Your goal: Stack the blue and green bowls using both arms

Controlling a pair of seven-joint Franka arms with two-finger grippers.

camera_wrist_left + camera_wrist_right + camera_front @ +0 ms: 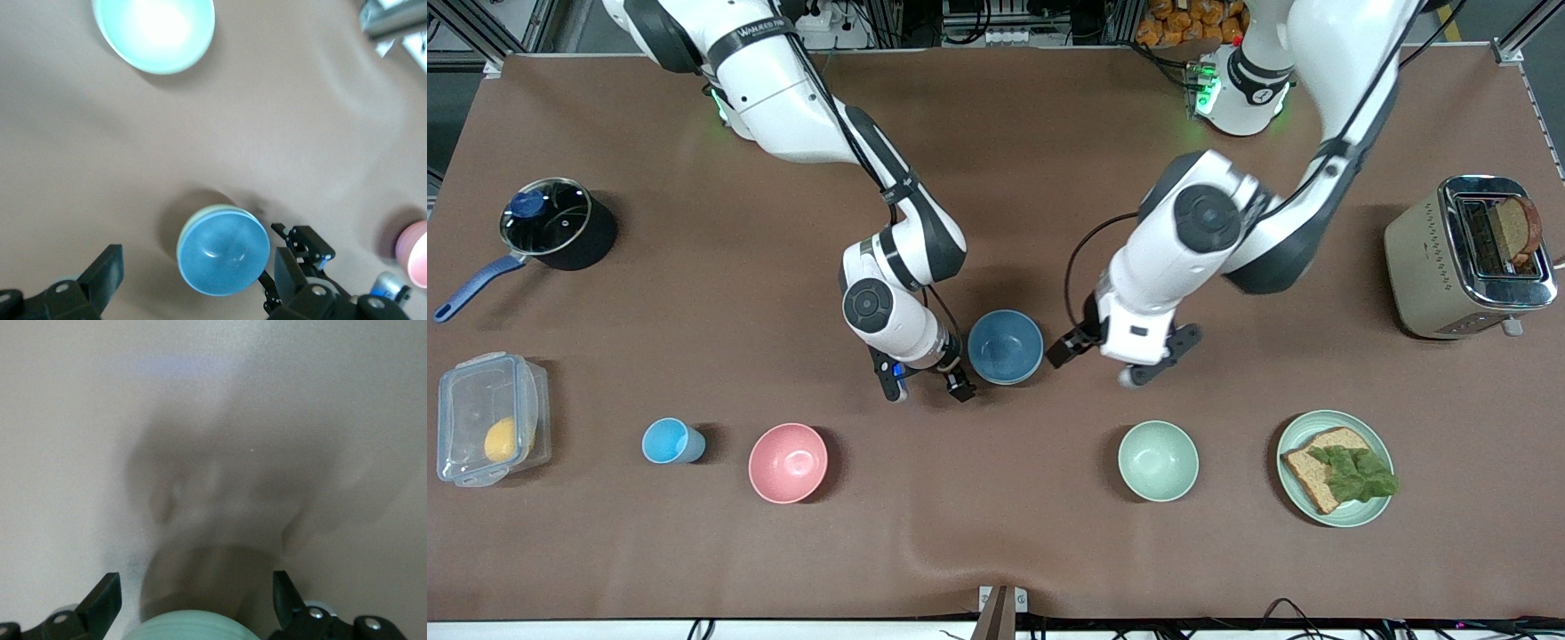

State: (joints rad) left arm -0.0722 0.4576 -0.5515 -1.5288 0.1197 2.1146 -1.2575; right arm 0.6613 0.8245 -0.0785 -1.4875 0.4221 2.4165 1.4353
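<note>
Presently, reading the tabletop (996, 178) as a clock face with twelve at the robots' bases and nine at the right arm's end: item one, the blue bowl (1005, 347), near the dial's centre, upright and nested inside the green bowl (180, 241). Only a thin sage rim of the green bowl shows around its edge in the left wrist view, so the two stand stacked. Item two, the left pincer (1120, 360), at the stack's three o'clock, over bare tabletop just beside it, with fingers spread wide, gripping nothing and clear of the bowls. Item three, the right pincer (925, 387), at the stack's eight o'clock, over bare tabletop just beside it, also spread and empty. Item four, a paler mint bowl (1158, 460), at the stack's four o'clock, upright and standing alone. Item five, a pink bowl (788, 462), at the stack's eight o'clock, well apart from it. Item six, a small light-blue cup (669, 441), just beside the pink bowl at its nine o'clock. Item seven, a pale green plate (1371, 511), at the mint bowl's three o'clock, carrying a slice of brown bread (1312, 467) topped with a lettuce leaf (1356, 471). Item eight, a beige toaster (1423, 267), at the dial's three o'clock, with one slice standing in its slot. Item nine, a dark pot (560, 227) with a glass lid and a blue handle, at ten o'clock. Item ten, a clear lidded box (480, 400), at eight o'clock, with something yellow inside.
</note>
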